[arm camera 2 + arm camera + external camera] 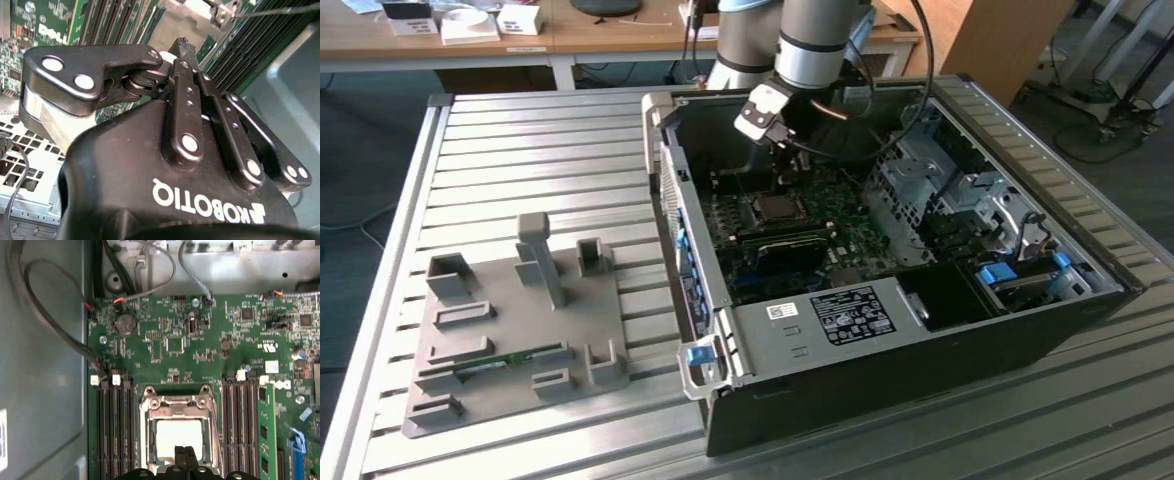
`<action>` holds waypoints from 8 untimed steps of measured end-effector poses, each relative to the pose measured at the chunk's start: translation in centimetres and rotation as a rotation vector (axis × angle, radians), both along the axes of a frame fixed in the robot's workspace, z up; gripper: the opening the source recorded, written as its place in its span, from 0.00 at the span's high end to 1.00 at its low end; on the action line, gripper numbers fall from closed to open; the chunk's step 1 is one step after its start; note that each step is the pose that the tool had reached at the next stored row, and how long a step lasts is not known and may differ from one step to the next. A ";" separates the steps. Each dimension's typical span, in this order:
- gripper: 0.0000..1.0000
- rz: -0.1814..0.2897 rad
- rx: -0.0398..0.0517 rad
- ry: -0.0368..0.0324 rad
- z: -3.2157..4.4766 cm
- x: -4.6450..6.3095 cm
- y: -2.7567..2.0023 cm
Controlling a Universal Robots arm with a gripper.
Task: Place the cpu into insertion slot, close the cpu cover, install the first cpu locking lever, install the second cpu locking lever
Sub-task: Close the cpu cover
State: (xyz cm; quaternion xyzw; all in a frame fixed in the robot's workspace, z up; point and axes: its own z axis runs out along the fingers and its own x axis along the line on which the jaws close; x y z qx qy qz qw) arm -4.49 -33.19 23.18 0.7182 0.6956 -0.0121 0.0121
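In the exterior view my gripper reaches down into the open black computer case, just above the insertion slot on the green motherboard. In the first wrist view the cpu lies in the slot with its silver top showing. The cpu cover lies flat around it as a metal frame. My gripper is shut, its two black fingers pressed together over one edge of the cpu with nothing between them. The second wrist view shows the same gripper from behind. I cannot tell how the locking levers stand.
Long black memory slots flank the socket on both sides, and a green card stands upright beside them. Grey cables run along the case wall. Outside the case, a grey fixture plate lies on the slatted metal table.
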 end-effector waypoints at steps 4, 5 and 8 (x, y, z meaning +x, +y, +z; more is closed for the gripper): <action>0.90 -0.001 -0.0002 -0.0001 -0.04 -0.5 0.00; 0.90 -0.001 -0.0003 0.0001 -0.03 -0.6 0.00; 0.90 -0.001 -0.0004 0.0001 -0.03 -0.6 0.00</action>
